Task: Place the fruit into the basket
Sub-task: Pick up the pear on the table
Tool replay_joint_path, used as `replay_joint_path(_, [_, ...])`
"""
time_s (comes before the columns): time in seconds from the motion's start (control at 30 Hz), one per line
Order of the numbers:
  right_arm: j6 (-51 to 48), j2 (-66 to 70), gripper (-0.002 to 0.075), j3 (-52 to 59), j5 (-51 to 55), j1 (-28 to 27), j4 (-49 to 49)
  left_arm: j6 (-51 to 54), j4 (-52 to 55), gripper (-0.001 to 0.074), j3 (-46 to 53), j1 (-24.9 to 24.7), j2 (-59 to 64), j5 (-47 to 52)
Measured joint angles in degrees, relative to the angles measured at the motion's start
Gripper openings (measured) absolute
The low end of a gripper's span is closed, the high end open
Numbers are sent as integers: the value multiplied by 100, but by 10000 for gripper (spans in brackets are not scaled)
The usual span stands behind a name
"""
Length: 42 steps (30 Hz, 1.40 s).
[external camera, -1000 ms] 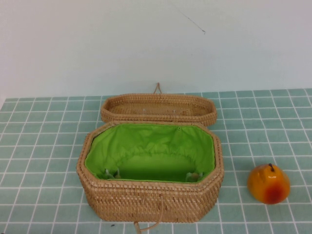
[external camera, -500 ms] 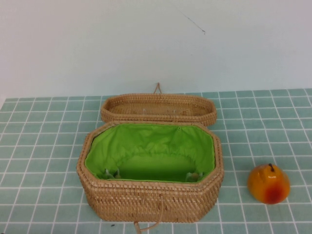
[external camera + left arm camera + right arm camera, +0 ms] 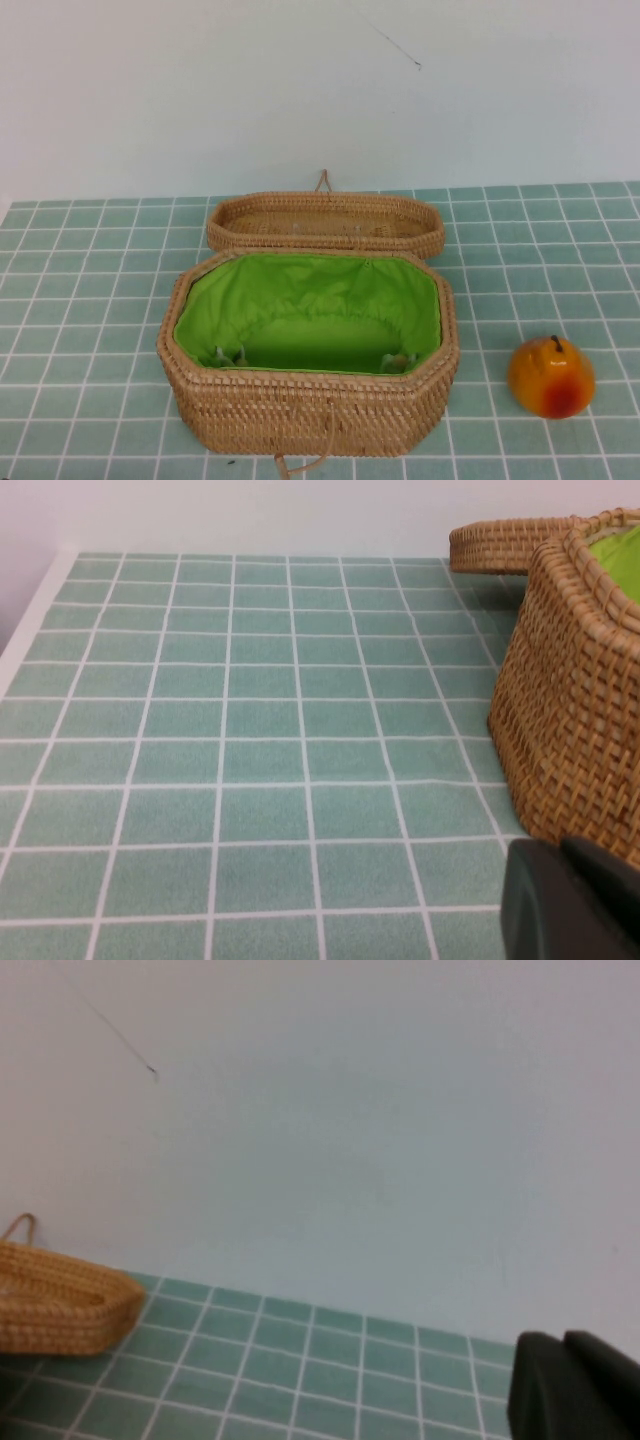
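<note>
The fruit (image 3: 551, 376), glossy orange-yellow with a red blush and a dark stem, stands on the tiled table to the right of the basket (image 3: 300, 410). The basket is open, its green lining is bare, and its wicker lid (image 3: 325, 222) lies folded back behind it. Neither arm shows in the high view. My left gripper (image 3: 563, 852) is shut and empty, low beside the basket's left wall (image 3: 570, 710). My right gripper (image 3: 563, 1345) is shut and empty, facing the back wall; the lid's end (image 3: 60, 1300) shows there. The fruit is not in either wrist view.
The table is covered with green tiles (image 3: 90, 300) and ends at a plain pale wall (image 3: 300, 90) behind the basket. A loop handle (image 3: 300, 465) hangs at the basket's front. The table's left edge (image 3: 30, 620) shows in the left wrist view.
</note>
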Motion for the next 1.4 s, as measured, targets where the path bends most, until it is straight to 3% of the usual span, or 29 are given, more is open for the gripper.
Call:
replay_joint_path(0.3, [1166, 1243, -2, 0, -1343, 923, -1470, 0, 0, 0, 0, 0, 0, 0])
replay_joint_path(0.57, [2706, 2566, -2, 0, -2891, 994, -3017, 0, 0, 0, 0, 0, 0, 0])
replay_joint_path(0.73, [2838, 3272, 20, 0, -3163, 994, -3029, 0, 0, 0, 0, 0, 0, 0])
replay_joint_path(0.93, [2877, 3800, 213, 0, -3201, 994, -3137, 0, 0, 0, 0, 0, 0, 0])
replay_joint_path(1.03, [2680, 4014, 273, 0, -3201, 994, -3310, 0, 0, 0, 0, 0, 0, 0])
replay_joint_path(1.4, [2247, 5037, 293, 0, -3676, 994, -2980, 0, 0, 0, 0, 0, 0, 0])
